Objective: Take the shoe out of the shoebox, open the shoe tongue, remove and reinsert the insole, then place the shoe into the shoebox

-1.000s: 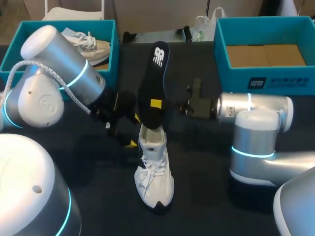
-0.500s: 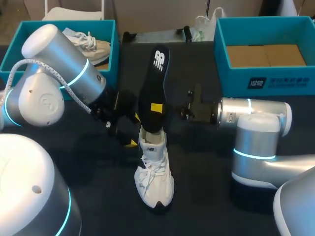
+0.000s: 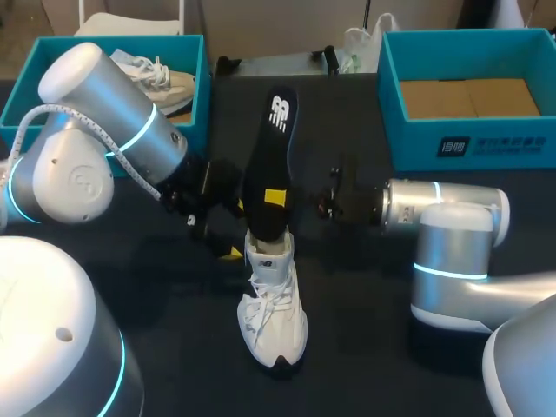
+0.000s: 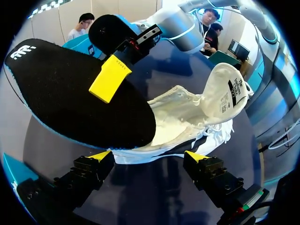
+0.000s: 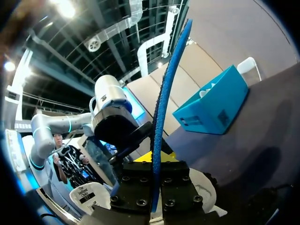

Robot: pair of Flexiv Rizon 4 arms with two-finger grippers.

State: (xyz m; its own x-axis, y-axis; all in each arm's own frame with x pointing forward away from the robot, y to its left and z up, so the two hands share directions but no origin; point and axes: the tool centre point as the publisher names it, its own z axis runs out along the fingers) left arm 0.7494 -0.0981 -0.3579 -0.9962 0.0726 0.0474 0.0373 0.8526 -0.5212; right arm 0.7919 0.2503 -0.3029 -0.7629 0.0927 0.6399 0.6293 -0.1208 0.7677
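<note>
Slightly lower now, the insole point(image 3: 268, 165) dips its end into the white sneaker point(image 3: 274, 304) on the counter point(image 3: 365, 347), pinched by the right jaws just above the sneaker. The left jaws stand spread to the left of the sneaker. Reinsertion seems in hand; next, the insole needs pushing deeper.

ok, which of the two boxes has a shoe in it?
The left box: a pale shoe lies inside it. The right box shows only its bare cardboard floor.
</note>
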